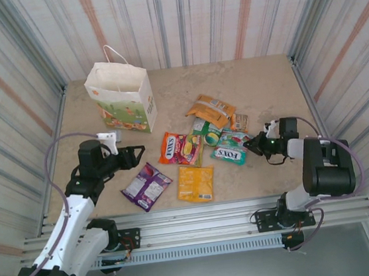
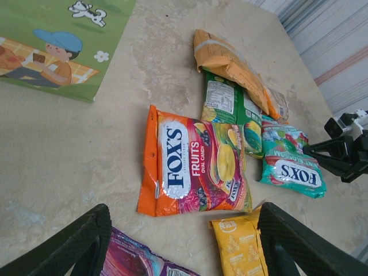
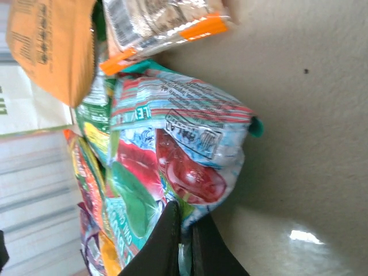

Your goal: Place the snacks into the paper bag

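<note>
1. Pinching entry: right tool (image 3: 185,217), fingers pressed together on the edge seam of the teal packet (image 3: 184,144). The packet lies flat on the tabletop (image 1: 258,83), not lifted. An edge grip probably suits a flat, glossy packet that offers no other purchase.
2. Snacks, remainder, all loose on the tabletop in a cluster at its middle:
   - red packet (image 2: 195,167), just left of the teal one;
   - green packet (image 2: 221,100), partly under the orange packet (image 2: 230,60);
   - small clear packet (image 2: 279,103), beside the orange one on its right;
   - yellow packet (image 1: 195,182) and purple packet (image 1: 146,185), nearest the arms.
3. Overlaps in the far group mean that a careless pull on one packet could drag its neighbours.
4. Bag (image 1: 121,95): upright at the far left, mouth open upward, handles raised, well apart from the teal packet. No packet can be seen in it from the top view. Standing open, it should take packets dropped from above.
5. Left tool (image 1: 135,155): fingers spread, holding nothing, hovering well above the tabletop between the bag and the cluster, and aimed toward the red packet. It looks placed to take the packets on its own side.
6. Stage, as judged: first packet gripped, with lift and carry to the bag ahead.
</note>
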